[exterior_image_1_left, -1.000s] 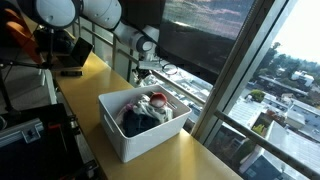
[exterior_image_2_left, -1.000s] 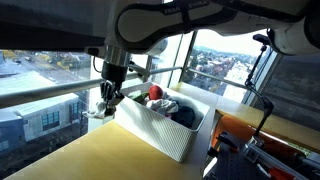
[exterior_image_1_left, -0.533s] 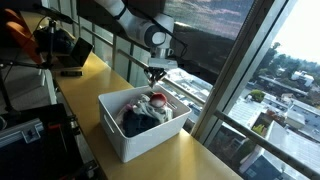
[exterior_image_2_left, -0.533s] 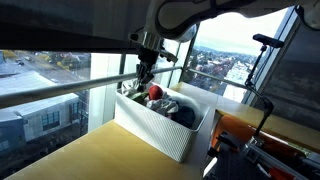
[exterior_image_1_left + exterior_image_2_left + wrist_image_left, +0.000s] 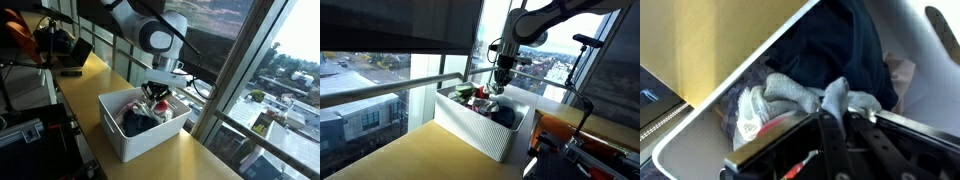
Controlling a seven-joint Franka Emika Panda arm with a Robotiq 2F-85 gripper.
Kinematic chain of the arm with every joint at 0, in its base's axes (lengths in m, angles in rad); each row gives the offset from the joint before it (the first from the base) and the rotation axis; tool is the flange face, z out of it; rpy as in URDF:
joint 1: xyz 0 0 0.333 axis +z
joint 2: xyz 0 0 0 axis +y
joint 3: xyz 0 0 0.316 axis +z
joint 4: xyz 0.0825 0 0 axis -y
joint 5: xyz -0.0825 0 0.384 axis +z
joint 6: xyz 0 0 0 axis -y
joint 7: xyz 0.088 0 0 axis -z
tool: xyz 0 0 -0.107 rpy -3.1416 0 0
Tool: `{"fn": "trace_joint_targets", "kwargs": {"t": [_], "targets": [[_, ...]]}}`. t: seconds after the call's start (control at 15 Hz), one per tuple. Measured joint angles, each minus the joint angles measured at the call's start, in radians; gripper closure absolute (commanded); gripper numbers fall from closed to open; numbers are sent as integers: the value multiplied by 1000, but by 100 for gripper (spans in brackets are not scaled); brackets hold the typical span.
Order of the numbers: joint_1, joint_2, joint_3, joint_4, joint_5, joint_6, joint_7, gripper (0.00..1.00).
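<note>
A white rectangular bin point(image 5: 128, 143) full of clothes stands on the yellow table by the window; it shows in both exterior views point(image 5: 470, 126). My gripper point(image 5: 157, 93) hangs over the bin's window-side end, just above the pile point(image 5: 496, 88). In the wrist view the fingers point(image 5: 833, 118) are shut on a fold of light grey cloth point(image 5: 790, 90). A dark blue garment point(image 5: 840, 40) lies behind it in the bin point(image 5: 135, 122). A red and white item point(image 5: 158, 100) lies under the gripper.
The yellow table point(image 5: 95, 80) runs along a large window with a metal rail point(image 5: 380, 92). A laptop point(image 5: 70, 55) and equipment stand at the table's far end. An orange device and a stand point(image 5: 582, 60) are beside the bin.
The arm has swung from beside the bin's end near the window rail to over the bin, and the gripper now hangs low over the clothes.
</note>
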Motion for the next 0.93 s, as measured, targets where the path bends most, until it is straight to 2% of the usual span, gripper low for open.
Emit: {"fn": "trace_joint_targets", "kwargs": {"t": [0.27,0.53,0.6,0.67,0.93], "targets": [[-37,-97,-32,-156,1,1,-56,98],[-37,-143,-40,-230,19,1,-76,98],[-37,-149,-40,-242,28,4,-81,68],[-36,-153,-40,-254,38,16,-84,67],[-27,-157,-39,-294,78,84,-87,40]]}}
